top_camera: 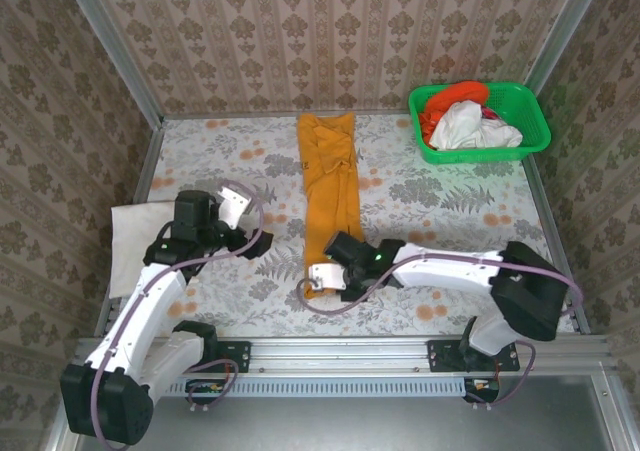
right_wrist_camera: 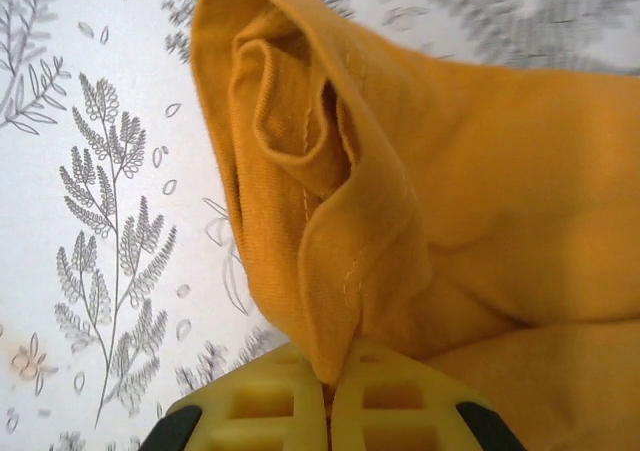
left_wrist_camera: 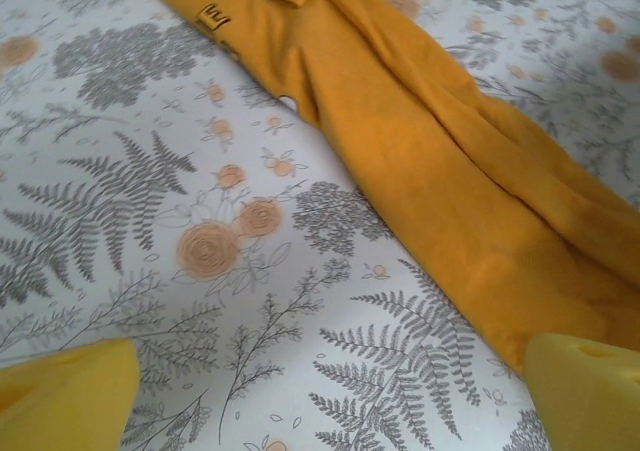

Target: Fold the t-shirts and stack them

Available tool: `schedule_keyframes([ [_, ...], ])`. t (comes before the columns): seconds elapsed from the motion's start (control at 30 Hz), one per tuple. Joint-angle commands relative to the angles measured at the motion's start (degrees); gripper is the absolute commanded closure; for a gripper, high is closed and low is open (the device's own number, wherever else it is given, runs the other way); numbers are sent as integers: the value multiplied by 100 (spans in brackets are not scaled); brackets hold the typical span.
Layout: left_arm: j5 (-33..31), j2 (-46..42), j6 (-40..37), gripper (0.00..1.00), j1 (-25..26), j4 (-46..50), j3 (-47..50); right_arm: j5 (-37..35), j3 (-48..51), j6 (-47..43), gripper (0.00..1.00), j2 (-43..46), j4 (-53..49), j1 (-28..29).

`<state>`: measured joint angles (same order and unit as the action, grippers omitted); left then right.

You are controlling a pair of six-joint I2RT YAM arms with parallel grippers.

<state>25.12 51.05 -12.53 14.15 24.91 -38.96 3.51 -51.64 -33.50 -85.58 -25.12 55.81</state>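
Observation:
The amber-orange t-shirt (top_camera: 328,186) lies folded into a long narrow strip that runs from the back of the table toward me. My right gripper (top_camera: 325,274) is at its near end. In the right wrist view this gripper (right_wrist_camera: 335,391) is shut, pinching a bunched hem of the amber-orange t-shirt (right_wrist_camera: 480,191). My left gripper (top_camera: 255,243) hovers left of the strip, wide open and holding nothing. In the left wrist view its yellow fingertips (left_wrist_camera: 60,391) sit apart over the patterned cloth, with the shirt (left_wrist_camera: 450,171) ahead to the right. A red-orange t-shirt (top_camera: 455,99) and a white t-shirt (top_camera: 468,126) are bunched in the basket.
The green lattice basket (top_camera: 535,121) stands at the back right corner. A flat white piece of fabric (top_camera: 135,233) lies over the table's left edge, beside my left arm. Patterned walls close the table on three sides.

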Motion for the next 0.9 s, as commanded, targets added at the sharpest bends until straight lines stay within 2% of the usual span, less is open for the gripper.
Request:
schedule_keyframes([
  [0.0, 578, -163, -758, 0, -9, 42, 130, 439, -257, -298, 100, 254, -493, -352],
  [0.17, 946, -204, -1155, 0, -10, -142, 306, 522, -1097, -1014, 100, -290, -526, -1116],
  [0.3, 946, -250, -1250, 0, -10, -151, 410, 322, -1815, -1534, 100, -908, -397, -1639],
  [0.4, 941, -272, -1293, 0, -10, -174, 450, 428, -2364, -1805, 100, -1405, -385, -1933],
  [0.63, 873, -272, -1146, 0, -5, -305, 530, 581, -3498, -2202, 100, -2427, -471, -2364],
  [0.87, 820, -273, -1179, 0, -11, -304, 545, 300, -4419, -2477, 100, -3246, -763, -2555],
])
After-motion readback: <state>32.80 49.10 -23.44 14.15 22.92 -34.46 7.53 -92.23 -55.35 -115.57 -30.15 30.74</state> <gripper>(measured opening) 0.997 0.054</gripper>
